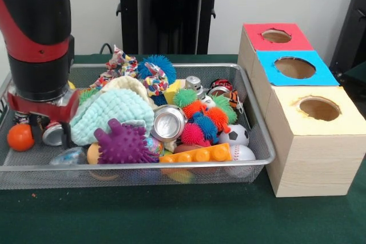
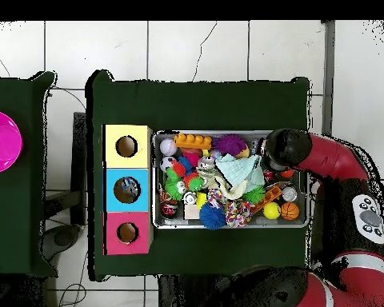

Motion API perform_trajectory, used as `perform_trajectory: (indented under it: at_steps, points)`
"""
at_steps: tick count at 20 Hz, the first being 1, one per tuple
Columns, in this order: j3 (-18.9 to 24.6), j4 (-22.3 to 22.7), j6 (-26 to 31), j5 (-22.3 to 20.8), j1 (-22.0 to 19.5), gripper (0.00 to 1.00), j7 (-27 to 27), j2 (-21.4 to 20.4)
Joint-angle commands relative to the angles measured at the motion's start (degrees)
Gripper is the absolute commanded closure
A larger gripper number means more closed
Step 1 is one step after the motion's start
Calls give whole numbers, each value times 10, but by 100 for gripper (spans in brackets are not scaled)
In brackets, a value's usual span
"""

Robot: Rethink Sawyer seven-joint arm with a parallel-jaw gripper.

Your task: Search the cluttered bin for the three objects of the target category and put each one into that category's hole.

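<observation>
Red-and-black arm reaches into the bin [image 1: 251, 119] at its 9 o'clock end, the end effector [image 1: 43, 119] low among toys beside an orange ball [image 1: 20, 137]; whether it is apart or together I cannot tell. A clear bottle [image 1: 68, 156] lies at the bin's 7 o'clock corner. At 3 o'clock on the green bench [image 1: 183, 215], the blue hole [image 1: 294, 67] sits between red and yellow boxes.
</observation>
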Motion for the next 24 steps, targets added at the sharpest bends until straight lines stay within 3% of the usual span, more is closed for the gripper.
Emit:
perform_trajectory:
  at_steps: [1, 4, 9, 12, 18, 24]
  points:
    - [84, 2, -35, -21, -18, 0, -105, -23]
    - [93, 17, -59, -26, -23, 0, -100, -34]
    - [92, 19, 7, -1, -18, 0, -76, -49]
    - [98, -3, 49, 19, -14, 0, -56, -29]
    - [101, -18, 77, 29, -5, 0, -35, -21]
    - [105, -24, 17, 16, -4, 0, -23, 14]
